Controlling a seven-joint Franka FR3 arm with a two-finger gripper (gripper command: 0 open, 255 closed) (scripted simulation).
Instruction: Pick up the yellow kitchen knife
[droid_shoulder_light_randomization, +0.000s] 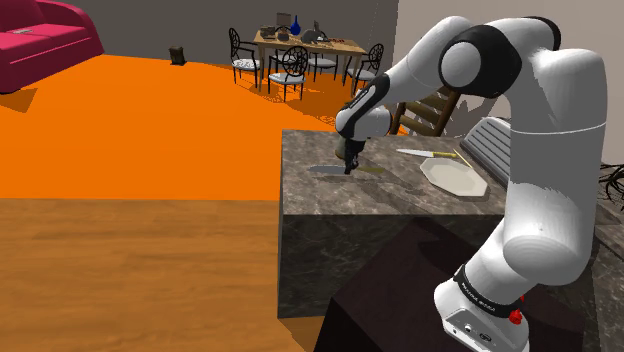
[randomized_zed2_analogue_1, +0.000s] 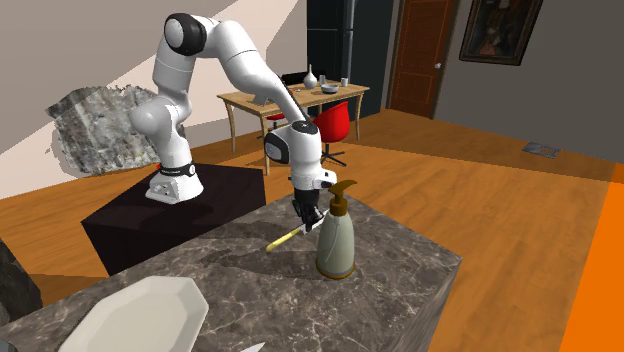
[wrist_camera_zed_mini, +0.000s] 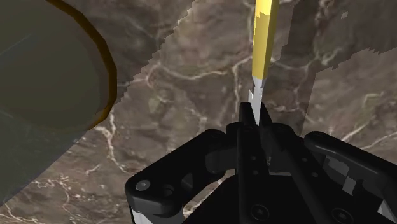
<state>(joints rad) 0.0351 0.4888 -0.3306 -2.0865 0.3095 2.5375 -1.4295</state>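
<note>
Jaws tight on one yellow knife (wrist_camera_zed_mini: 263, 38)

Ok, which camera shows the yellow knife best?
The wrist view: the knife is close, its yellow handle bright, blade pinched in the gripper. The second exterior view shows a small yellow sliver beside the soap bottle; the shoulder view, a dim strip by the gripper.

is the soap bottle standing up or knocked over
Upright: the soap bottle stands on its base on the marble counter, pump spout on top.
</note>
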